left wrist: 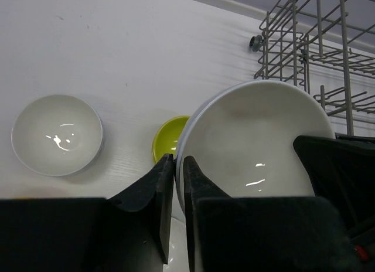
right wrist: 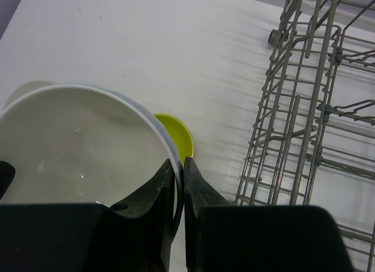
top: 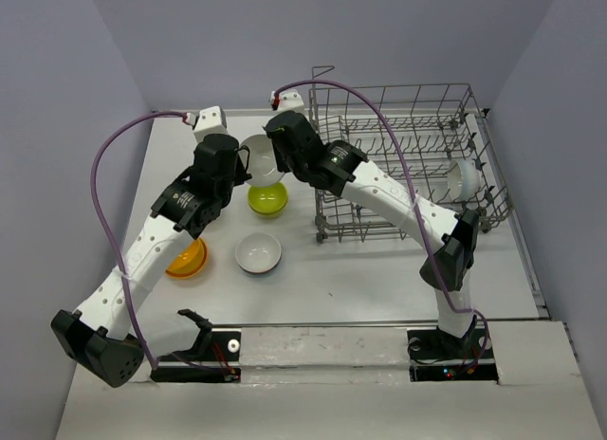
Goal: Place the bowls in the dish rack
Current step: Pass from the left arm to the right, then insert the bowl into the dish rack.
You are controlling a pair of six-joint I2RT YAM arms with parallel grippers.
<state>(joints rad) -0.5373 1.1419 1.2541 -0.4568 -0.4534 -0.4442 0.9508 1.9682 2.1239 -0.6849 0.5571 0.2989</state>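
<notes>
- An orange bowl (top: 187, 260) is seen on the table (top: 360, 279), nearest the arm bases and partly covered by the left arm
- Just to its right, a loose white bowl (top: 258, 253) is set upright on the table, apart from the orange one
- Farther back, a lime bowl (top: 268, 201) is set upright on the table between the two arms
- Above it, a held white bowl (left wrist: 258, 131) is tilted on edge off the table, left of the rack, and part of the lime bowl is hidden by it in both wrist views
- The left gripper (left wrist: 177, 163) is closed to a narrow slit, with the rim of the held white bowl caught in it
- The right gripper (right wrist: 179, 166) is likewise drawn narrow on the opposite side of that rim
- The dish rack (top: 398, 127) is placed at the far right of the table, and a racked white bowl (top: 465, 179) is stood on edge among the tines at its right end
</notes>
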